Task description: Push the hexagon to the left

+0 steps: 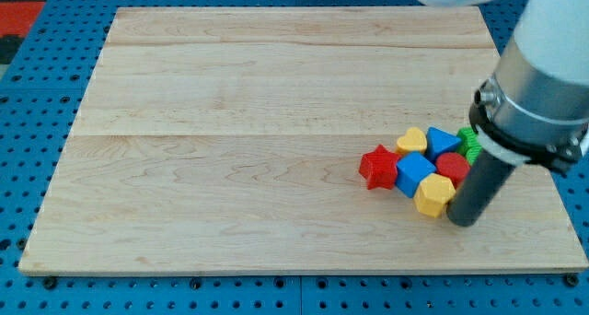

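Note:
A yellow hexagon [433,196] lies at the bottom right of a tight cluster of blocks on the wooden board [230,140]. My tip [463,219] stands just to the view's right of the hexagon, touching or nearly touching it. The cluster also holds a red star [377,167], a blue block [414,171], a yellow heart [413,140], a blue triangle [441,140], a red block [452,166] and a green block [470,142], partly hidden by the rod.
The arm's grey body [538,94] hangs over the board's right side. The board's right edge [552,195] is well to the right of the tip. A blue pegboard [37,122] surrounds the board.

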Motion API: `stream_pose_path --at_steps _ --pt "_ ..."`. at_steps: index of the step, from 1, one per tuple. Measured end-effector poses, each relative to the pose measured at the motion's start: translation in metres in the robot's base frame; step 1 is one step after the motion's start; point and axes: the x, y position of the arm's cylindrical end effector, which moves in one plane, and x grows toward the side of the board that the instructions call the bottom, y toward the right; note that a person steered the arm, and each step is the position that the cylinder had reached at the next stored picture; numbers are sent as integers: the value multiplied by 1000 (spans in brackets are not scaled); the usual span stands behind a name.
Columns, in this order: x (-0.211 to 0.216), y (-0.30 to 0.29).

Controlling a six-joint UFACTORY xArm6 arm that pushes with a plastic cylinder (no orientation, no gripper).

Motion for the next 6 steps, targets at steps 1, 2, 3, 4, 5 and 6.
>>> stream_pose_path --at_steps 1,2,3,4,5,6 --pt "2 19" --pt "-17 42" --pt "-28 2" --pt "-32 -27" --pt "-32 -35" --pt "-31 -12"
